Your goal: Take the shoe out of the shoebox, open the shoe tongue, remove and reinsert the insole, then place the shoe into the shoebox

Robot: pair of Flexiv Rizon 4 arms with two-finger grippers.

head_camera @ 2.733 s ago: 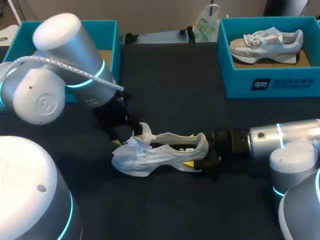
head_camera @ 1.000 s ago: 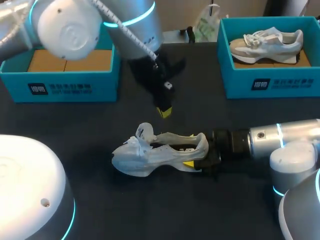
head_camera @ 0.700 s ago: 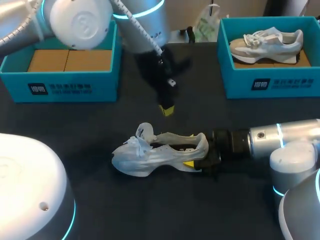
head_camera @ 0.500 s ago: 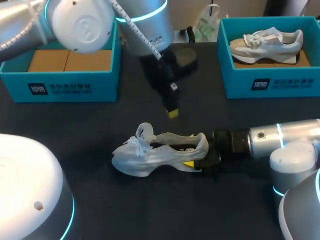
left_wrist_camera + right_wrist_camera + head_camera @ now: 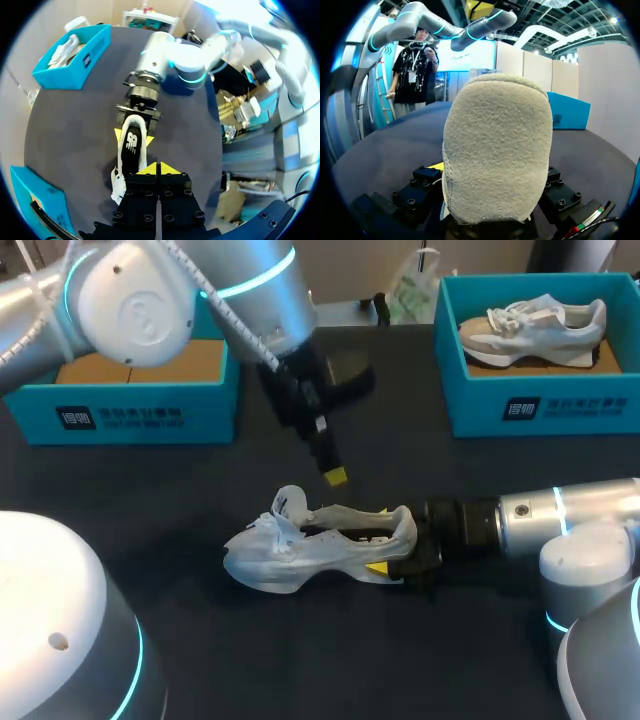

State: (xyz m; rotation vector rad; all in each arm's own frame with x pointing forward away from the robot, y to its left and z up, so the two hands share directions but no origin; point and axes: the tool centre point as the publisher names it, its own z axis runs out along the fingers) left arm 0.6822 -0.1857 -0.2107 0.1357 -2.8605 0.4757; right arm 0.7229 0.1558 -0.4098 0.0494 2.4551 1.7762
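Shoe (image 5: pixel 300 545) | clamped in right gripper (image 5: pixel 395 558) | left gripper (image 5: pixel 335 476) closed, hovering above it

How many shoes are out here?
2. A white shoe lies on the table, its heel clamped in the right hand. A second shoe sits in the right shoebox. The left shoebox shows none, though the left arm covers part of it.

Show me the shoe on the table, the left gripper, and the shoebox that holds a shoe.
shoe (image 5: pixel 290 558): head view, its white side, mid-length.
left gripper (image 5: pixel 335 476): head view, its closed yellow tips.
shoebox (image 5: pixel 475 405): head view, its blue front wall.
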